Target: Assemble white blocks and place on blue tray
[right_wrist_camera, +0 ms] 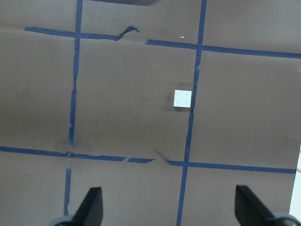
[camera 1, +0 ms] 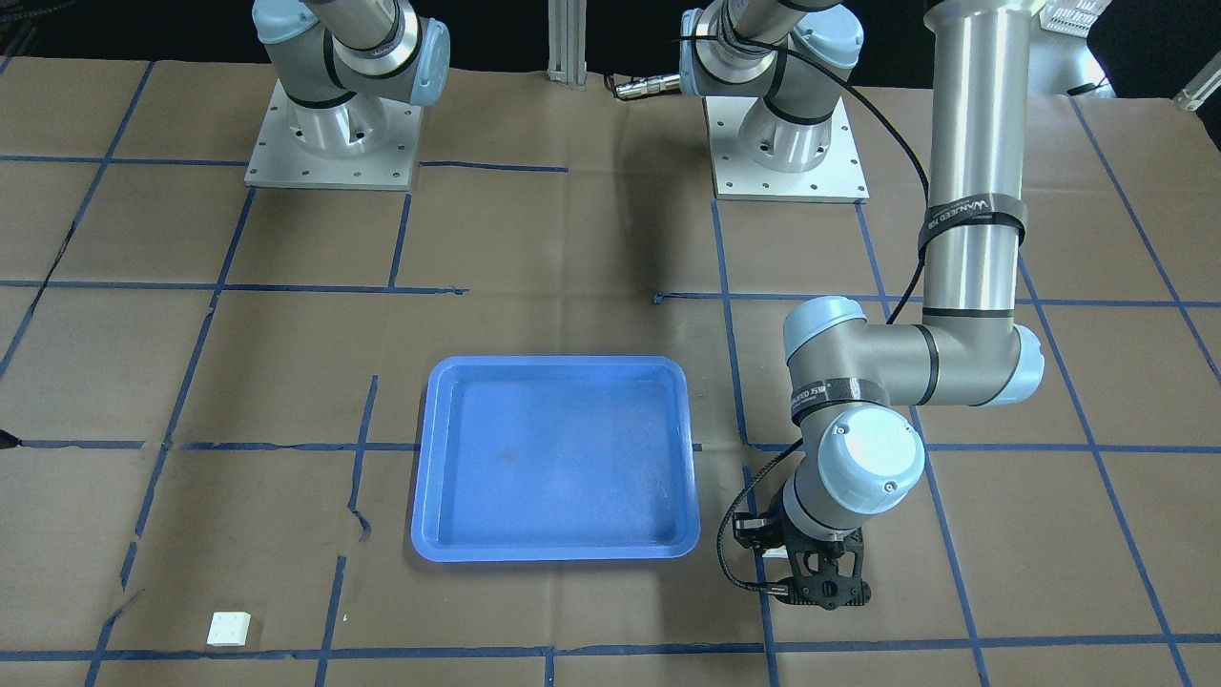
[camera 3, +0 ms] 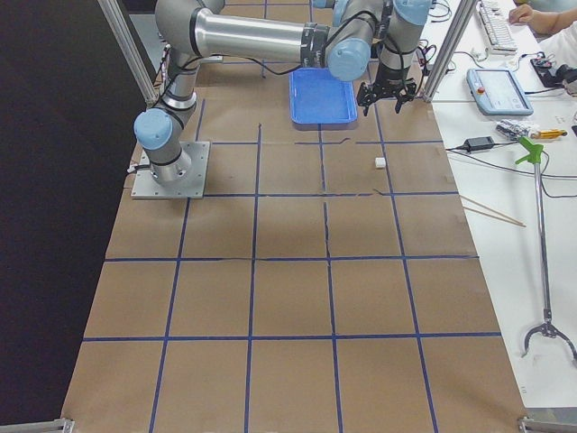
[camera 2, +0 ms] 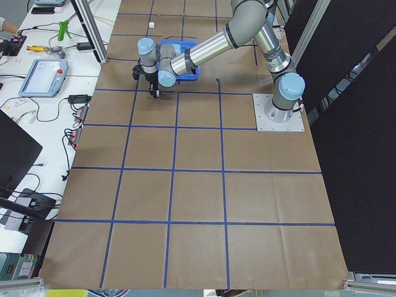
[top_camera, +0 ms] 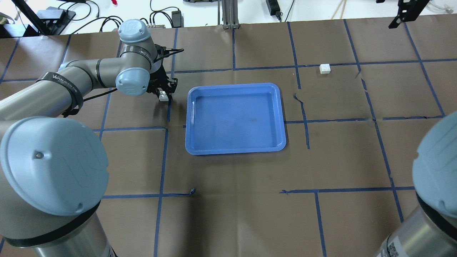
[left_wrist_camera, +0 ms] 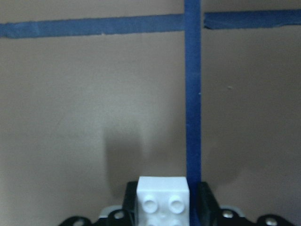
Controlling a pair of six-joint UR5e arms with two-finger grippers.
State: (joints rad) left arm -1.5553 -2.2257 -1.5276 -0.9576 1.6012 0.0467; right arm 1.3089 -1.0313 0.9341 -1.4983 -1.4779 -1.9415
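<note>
White blocks are not yet assembled: the two stand well apart, on opposite sides of the blue tray point(top_camera: 235, 117), and neither is on it. The first block point(left_wrist_camera: 163, 193) sits between the fingers of the left gripper point(top_camera: 163, 92), just left of the tray's far-left corner. The left wrist view shows the fingers still closing around it, studs up. Whether it rests on the tabletop point(top_camera: 232, 214) or is raised slightly off it cannot be told. The second block point(top_camera: 324, 68) lies loose on the tabletop, far and to the right of the tray, well apart from it and beside a blue tape line point(top_camera: 389, 63). The right gripper point(right_wrist_camera: 168, 190) is spread wide and holds nothing; its wrist view looks down on the second block from well above. Assessment: the task is at an early stage, with one block between the fingers but not yet gripped and nothing joined. Outstanding: bring the two blocks together, press one onto the studs of the other, and set the joined pair in the tray.
</note>
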